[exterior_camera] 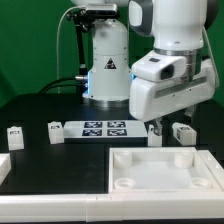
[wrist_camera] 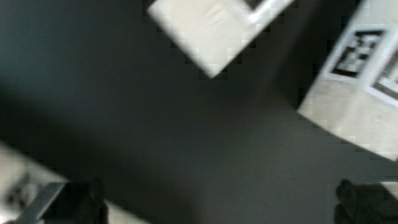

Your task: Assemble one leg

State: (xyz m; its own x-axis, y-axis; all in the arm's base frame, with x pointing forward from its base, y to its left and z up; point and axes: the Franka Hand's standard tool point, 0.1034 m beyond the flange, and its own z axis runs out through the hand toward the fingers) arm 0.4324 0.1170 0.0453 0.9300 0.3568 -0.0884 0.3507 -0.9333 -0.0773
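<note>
Four legs show in the exterior view, small white posts with marker tags: one (exterior_camera: 183,132) beside my gripper's fingers, one just to the exterior view's right of my gripper (exterior_camera: 158,127), two more (exterior_camera: 54,128) (exterior_camera: 15,132) toward the left. The gripper hangs low over the dark table, behind the white panel (exterior_camera: 160,170). In the wrist view its dark fingertips (wrist_camera: 365,196) stand far apart with only bare table between them, so the gripper (wrist_camera: 222,200) is open and empty. A blurred white piece (wrist_camera: 25,188), perhaps a leg, lies beside one finger.
The marker board (exterior_camera: 105,127) lies on the table to the exterior view's left of the gripper, and a leg shows in the wrist view (wrist_camera: 356,85). A corner of the white panel (wrist_camera: 217,30) shows there too. Another white part (exterior_camera: 3,166) sits at the left edge. The robot base stands behind.
</note>
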